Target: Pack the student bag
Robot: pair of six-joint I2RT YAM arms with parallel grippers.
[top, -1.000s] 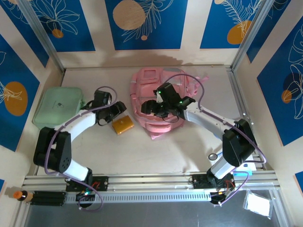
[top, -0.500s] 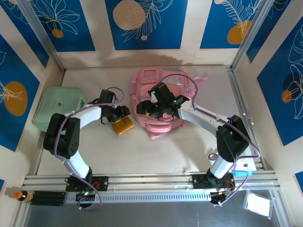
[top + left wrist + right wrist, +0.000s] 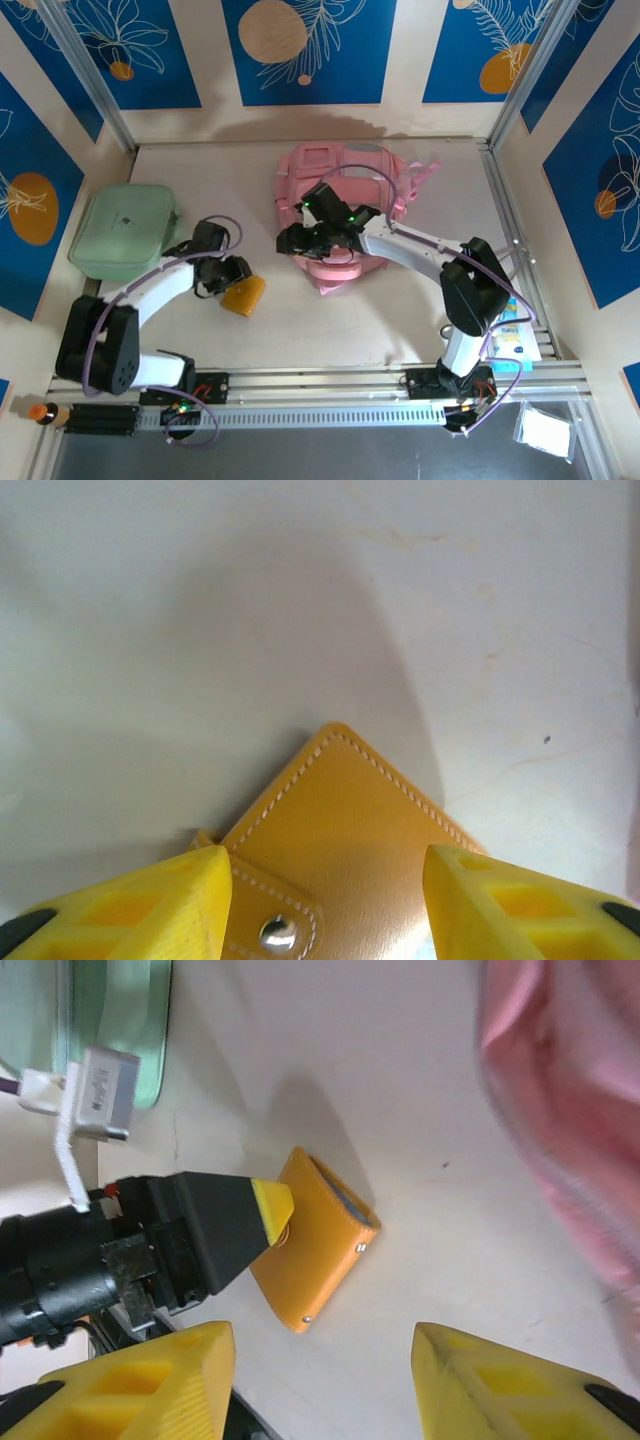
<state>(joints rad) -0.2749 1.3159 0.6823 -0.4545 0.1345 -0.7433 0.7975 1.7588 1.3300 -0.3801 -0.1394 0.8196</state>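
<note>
Left hand [image 3: 325,880] straddles the yellow wallet [image 3: 244,296], fingers apart, though I cannot tell if they pinch it. Right hand [image 3: 322,1360] hangs spread, empty. The pink bag [image 3: 318,160] lies upper centre on the counter [image 3: 400,320] — wallet and green case [image 3: 120,228] both outside it — so packing looks mostly ahead.

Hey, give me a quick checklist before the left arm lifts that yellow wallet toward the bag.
1. Wallet between the left gripper fingers: ok.
2. Firm grip on wallet: cannot tell.
3. Right gripper empty: ok, fingers apart.
4. Route to bag: probably not ok, right gripper sits at its wallet-side edge.
5. Bag opening reachable: cannot tell.
</note>
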